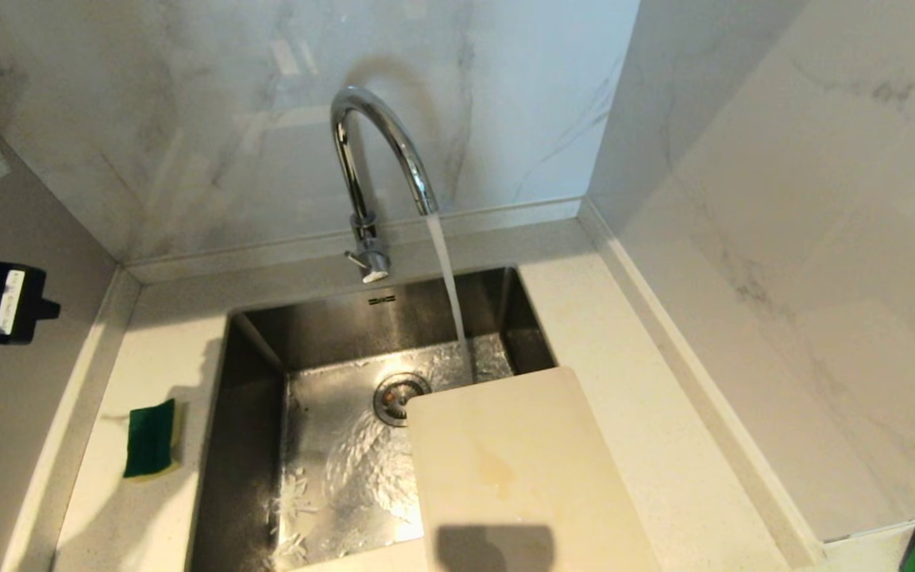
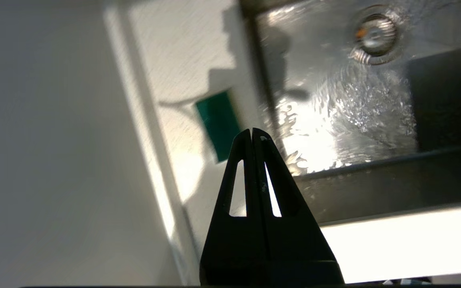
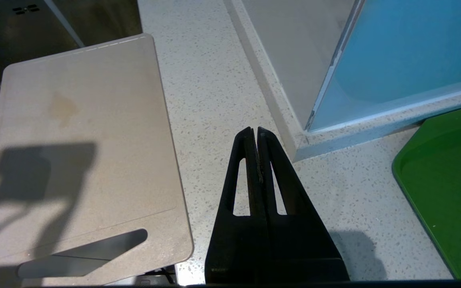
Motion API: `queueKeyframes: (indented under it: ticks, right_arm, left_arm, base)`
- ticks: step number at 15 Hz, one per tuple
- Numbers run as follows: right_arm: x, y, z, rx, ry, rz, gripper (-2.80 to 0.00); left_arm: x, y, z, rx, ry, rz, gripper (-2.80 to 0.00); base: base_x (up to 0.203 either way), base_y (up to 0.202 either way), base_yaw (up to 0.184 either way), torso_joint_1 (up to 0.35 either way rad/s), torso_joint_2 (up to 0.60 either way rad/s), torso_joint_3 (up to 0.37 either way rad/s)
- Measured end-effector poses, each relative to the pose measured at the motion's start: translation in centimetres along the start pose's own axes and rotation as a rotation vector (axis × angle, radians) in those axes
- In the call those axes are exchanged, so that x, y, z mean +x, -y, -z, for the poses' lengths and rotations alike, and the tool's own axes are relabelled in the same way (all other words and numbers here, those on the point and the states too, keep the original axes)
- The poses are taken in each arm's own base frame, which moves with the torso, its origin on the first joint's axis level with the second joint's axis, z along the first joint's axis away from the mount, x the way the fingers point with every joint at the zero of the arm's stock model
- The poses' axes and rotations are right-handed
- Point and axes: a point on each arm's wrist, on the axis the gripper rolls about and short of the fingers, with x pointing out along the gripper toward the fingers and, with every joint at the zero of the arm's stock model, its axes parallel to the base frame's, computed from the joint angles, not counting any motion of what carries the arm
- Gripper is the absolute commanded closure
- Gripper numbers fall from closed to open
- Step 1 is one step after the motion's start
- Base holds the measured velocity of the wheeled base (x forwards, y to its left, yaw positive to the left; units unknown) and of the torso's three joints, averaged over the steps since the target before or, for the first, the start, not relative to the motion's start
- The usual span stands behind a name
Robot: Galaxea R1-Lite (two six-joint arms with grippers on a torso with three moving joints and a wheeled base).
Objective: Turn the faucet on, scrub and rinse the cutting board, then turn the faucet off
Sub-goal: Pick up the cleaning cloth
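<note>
Running already: water falls from the faucet (image 1: 382,151) at upper centre of the head view into the sink (image 1: 255,373), landing just beyond the far edge of the cutting board (image 1: 521,461), which lies at lower centre, partly over the basin and partly on the counter (image 1: 664,413). Stain showing mid-board. Sponge (image 1: 150,438) lying at lower left on the counter, apart from the board. Left arm only just visible at the left edge.

From the left wrist view: left gripper (image 2: 252,132) at lower centre, fingers pressed together, holding nothing, tip over the sponge (image 2: 218,124) with the wet basin to the right. Likely next step: fetching the sponge. Best done by spreading the fingers first, descending squarely over its narrow width, pinching mid-body so it does not skid on the counter.

From the right wrist view: right gripper (image 3: 254,132) at centre, fingers together and empty, over bare counter beside the cutting board (image 3: 82,132) at left, slot handle toward the bottom. Green tray (image 3: 446,192) at right. Could steady the board during scrubbing, since an overhanging board may tip or slide.
</note>
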Motion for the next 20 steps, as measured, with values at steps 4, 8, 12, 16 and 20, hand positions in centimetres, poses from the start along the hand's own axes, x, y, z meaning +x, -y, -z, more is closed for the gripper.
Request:
queueKeyframes:
  ticks: [4,8,12,16,20]
  right_arm:
    - [0.0,0.0,0.0,0.000,0.000,0.000,0.00]
    - [0.0,0.0,0.0,0.000,0.000,0.000,0.00]
    - [0.0,0.0,0.0,0.000,0.000,0.000,0.00]
    - [0.0,0.0,0.0,0.000,0.000,0.000,0.00]
    - [0.0,0.0,0.0,0.000,0.000,0.000,0.00]
  left_arm:
    - [3.0,-3.8,4.1,-0.132,-0.133,0.057,0.00]
    - [7.4,-5.5,8.5,-0.211,-0.150,0.043,0.00]
    - [10.7,-6.3,10.1,-0.252,-0.164,0.073,0.00]
    - [13.1,-6.6,10.2,-0.272,-0.146,0.085,-2.80]
    - [15.8,-6.4,10.8,-0.339,-0.184,0.117,-2.80]
  base:
    - [0.000,0.000,0.000,0.000,0.00,0.000]
    - [0.000,0.000,0.000,0.000,0.00,0.000]
    - [0.000,0.000,0.000,0.000,0.00,0.000]
    - [0.000,0.000,0.000,0.000,0.00,0.000]
    - [0.000,0.000,0.000,0.000,0.00,0.000]
